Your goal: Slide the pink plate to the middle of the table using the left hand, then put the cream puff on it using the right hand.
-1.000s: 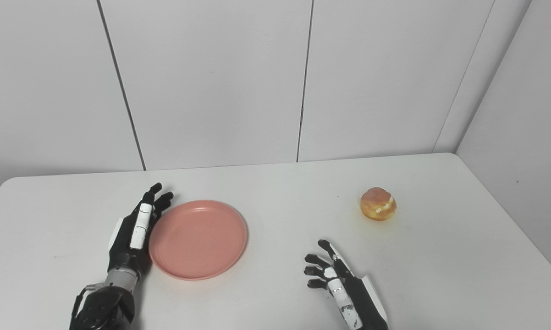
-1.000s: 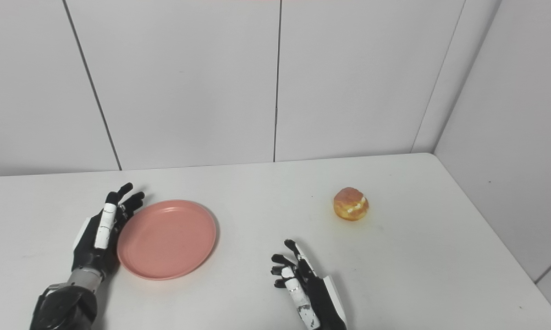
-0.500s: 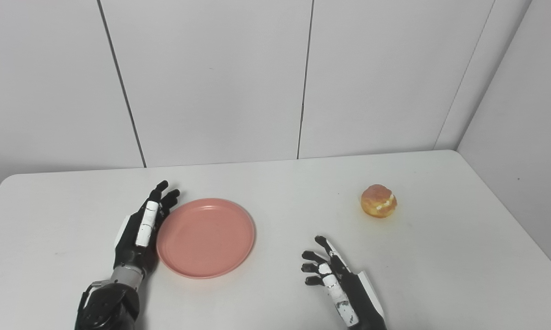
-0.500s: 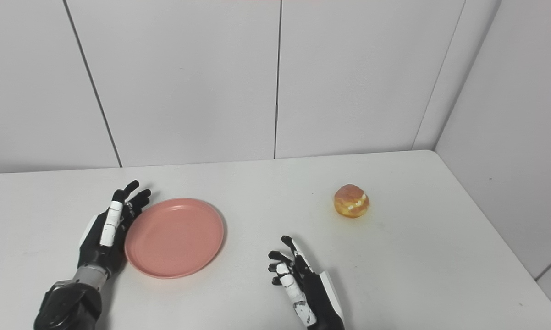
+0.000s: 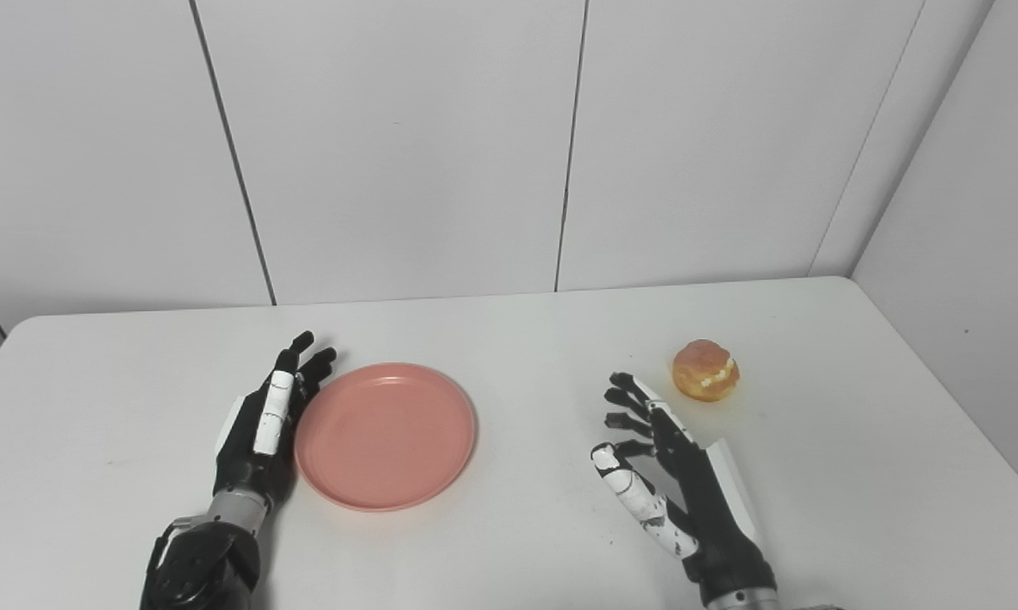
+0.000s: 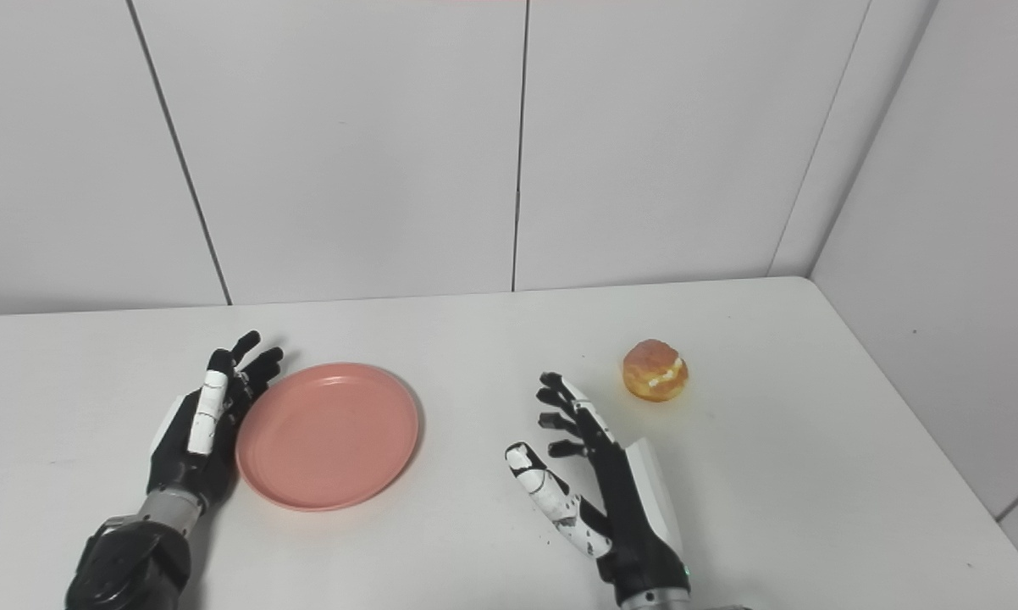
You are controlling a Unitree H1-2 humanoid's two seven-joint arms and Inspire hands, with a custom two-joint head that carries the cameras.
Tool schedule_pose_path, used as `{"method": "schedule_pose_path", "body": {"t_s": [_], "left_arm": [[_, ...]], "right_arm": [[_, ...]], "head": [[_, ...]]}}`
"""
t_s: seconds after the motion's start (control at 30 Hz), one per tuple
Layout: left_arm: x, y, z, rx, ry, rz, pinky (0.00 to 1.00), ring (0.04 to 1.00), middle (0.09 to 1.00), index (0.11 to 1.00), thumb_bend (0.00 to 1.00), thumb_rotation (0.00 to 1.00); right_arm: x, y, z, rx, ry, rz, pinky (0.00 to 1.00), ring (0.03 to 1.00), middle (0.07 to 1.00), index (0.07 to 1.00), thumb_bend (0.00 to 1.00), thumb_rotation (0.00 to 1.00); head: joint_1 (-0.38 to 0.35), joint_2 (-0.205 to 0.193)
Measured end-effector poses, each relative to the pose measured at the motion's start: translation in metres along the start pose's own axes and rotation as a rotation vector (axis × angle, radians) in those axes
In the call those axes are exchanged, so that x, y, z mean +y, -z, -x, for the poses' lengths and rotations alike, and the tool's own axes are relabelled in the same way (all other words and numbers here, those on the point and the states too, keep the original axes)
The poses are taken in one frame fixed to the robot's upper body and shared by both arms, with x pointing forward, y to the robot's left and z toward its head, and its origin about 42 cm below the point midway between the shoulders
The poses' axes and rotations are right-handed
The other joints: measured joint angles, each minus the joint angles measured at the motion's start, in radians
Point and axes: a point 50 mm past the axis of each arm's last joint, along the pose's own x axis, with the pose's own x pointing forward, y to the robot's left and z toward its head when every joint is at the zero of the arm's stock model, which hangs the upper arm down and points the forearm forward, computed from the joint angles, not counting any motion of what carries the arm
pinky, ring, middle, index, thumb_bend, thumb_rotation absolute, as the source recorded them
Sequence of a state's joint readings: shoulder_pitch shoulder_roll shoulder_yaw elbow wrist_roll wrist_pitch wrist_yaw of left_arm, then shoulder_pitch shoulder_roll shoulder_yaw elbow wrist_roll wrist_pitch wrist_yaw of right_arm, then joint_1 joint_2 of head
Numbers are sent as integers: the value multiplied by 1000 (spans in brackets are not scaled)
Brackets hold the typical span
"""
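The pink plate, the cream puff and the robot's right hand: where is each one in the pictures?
pink plate (image 5: 385,436), left eye view, on its bare centre.
cream puff (image 5: 705,370), left eye view, on its browned top.
right hand (image 6: 615,491), right eye view, on the palm.

A white table (image 5: 509,322) is seen, with rounded far corners, set against pale wall panels. A pink plate (image 5: 385,435) is laid flat on it, left of the table's middle. A cream puff (image 5: 705,370) is placed well to the right of the plate, apart from it.
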State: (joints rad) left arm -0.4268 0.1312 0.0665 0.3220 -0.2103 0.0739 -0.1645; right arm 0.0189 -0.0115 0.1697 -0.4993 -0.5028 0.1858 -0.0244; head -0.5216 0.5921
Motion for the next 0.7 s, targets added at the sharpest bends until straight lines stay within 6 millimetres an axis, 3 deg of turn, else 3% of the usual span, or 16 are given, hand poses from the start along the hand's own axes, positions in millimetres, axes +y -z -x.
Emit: {"method": "schedule_pose_path", "body": {"t_s": [0.3, 0.53, 0.7], "left_arm": [[0, 1, 0, -6, 2, 1, 1000, 928, 862, 923, 849, 869], [-2, 2, -1, -9, 3, 7, 1000, 925, 853, 919, 870, 854], [-2, 2, -1, -11, 4, 6, 1000, 917, 840, 920, 865, 866]], "right_arm": [[-34, -16, -28, -60, -52, 209, 699, 803, 868, 897, 996, 501], [-64, -30, -65, -118, -101, 358, 719, 851, 881, 893, 1000, 395], [-86, -26, -93, -63, -197, 539, 792, 906, 927, 885, 1000, 387]], "head": [[2, -14], [9, -18], [14, -18]]}}
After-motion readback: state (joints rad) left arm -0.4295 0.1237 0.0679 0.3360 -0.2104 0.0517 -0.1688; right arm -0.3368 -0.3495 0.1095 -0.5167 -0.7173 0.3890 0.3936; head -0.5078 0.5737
